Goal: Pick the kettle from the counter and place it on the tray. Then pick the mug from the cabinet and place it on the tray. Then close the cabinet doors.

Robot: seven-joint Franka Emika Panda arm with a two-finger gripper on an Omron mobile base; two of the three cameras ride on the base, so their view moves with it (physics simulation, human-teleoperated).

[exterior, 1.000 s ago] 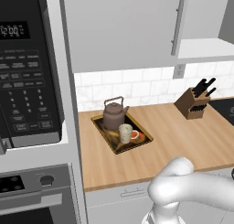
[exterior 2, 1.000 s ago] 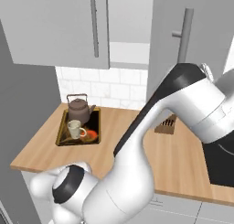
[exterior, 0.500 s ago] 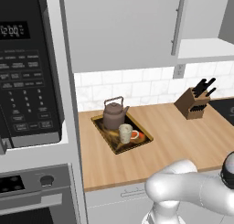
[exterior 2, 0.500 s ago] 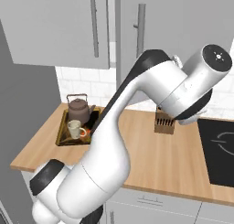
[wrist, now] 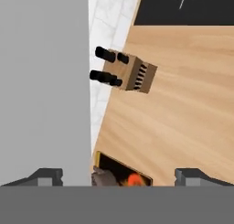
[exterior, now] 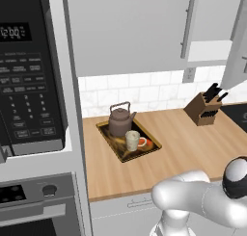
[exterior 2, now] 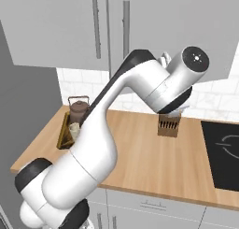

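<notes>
With the kettle (exterior: 119,120) and mug (exterior: 132,140) set on the tray (exterior: 112,143), the gripper (wrist: 119,175), spread wide and empty, is best pressed flat against the door (exterior: 235,47) above the knife block (exterior: 205,108).

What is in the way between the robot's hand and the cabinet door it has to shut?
Nothing that I can see. In the hand view the grey door is right beside the open hand, with no thing between them. The knife block stands far below on the counter, out of the way. The door is ajar.
</notes>
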